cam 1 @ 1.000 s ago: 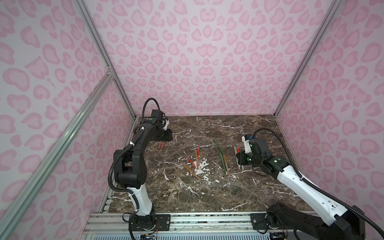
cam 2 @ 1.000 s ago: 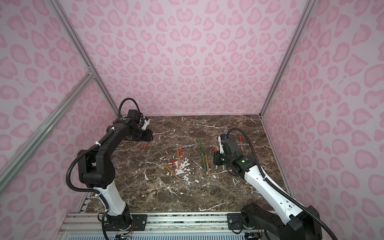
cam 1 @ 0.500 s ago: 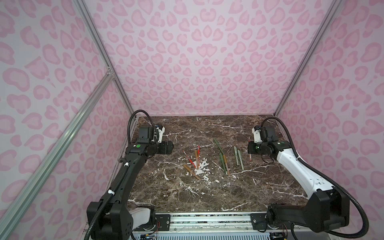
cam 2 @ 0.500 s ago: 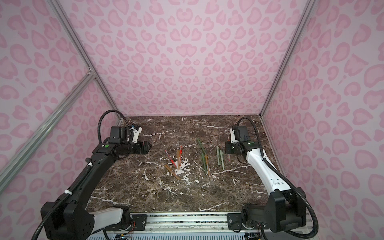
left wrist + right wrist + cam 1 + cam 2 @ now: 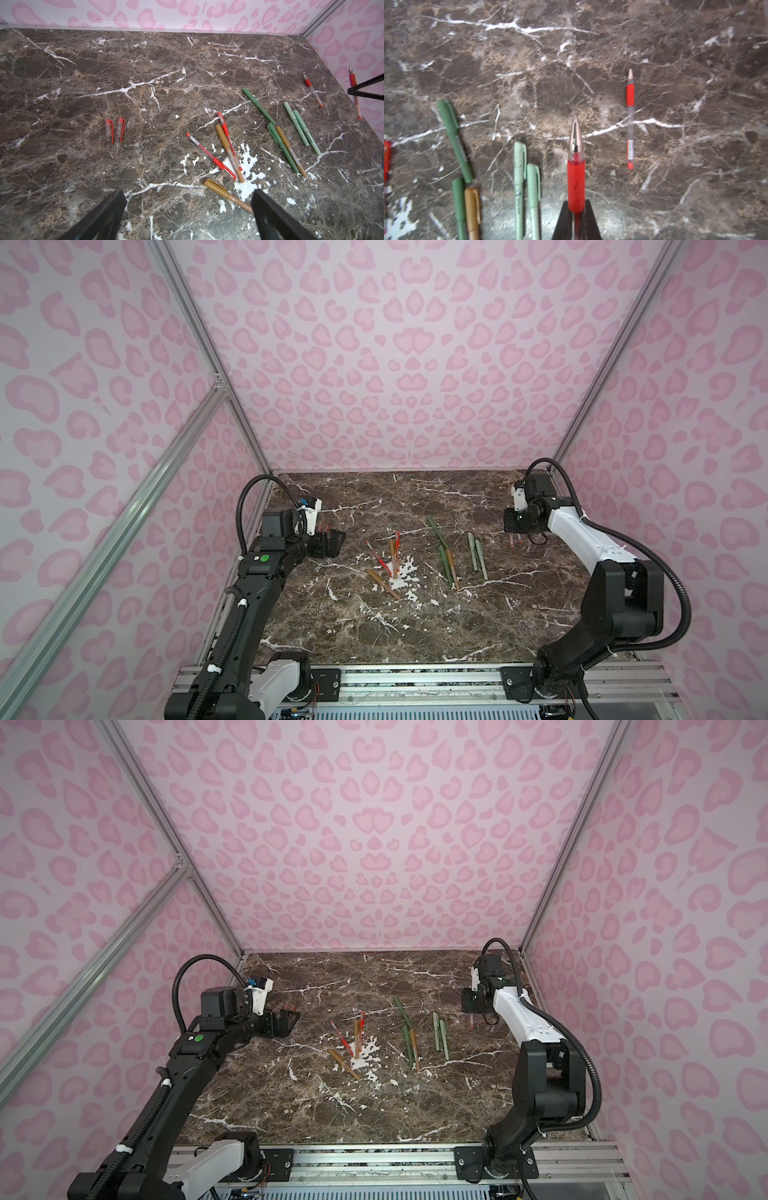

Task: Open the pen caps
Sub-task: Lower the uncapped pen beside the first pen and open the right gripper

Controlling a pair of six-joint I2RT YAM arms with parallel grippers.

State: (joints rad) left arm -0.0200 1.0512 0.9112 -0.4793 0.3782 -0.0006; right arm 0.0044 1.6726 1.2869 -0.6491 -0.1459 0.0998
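Note:
Two loose red pen caps lie side by side on the marble, just beyond my left gripper in both top views. That gripper is open with nothing between its fingers. At the far right, my right gripper is shut on an uncapped red pen that hangs above the table. A second uncapped red pen lies on the table beside it. Capped pens lie mid-table: two red, tan, dark green and pale green.
The dark marble table is closed in by pink patterned walls at the back and both sides. One tan capped pen lies close to my left gripper's fingertip. The pale green pens lie just left of the held pen.
My left gripper opened and drew back from the far left corner, leaving the red caps on the table. My right arm swung from mid-table to the far right with the red pen.

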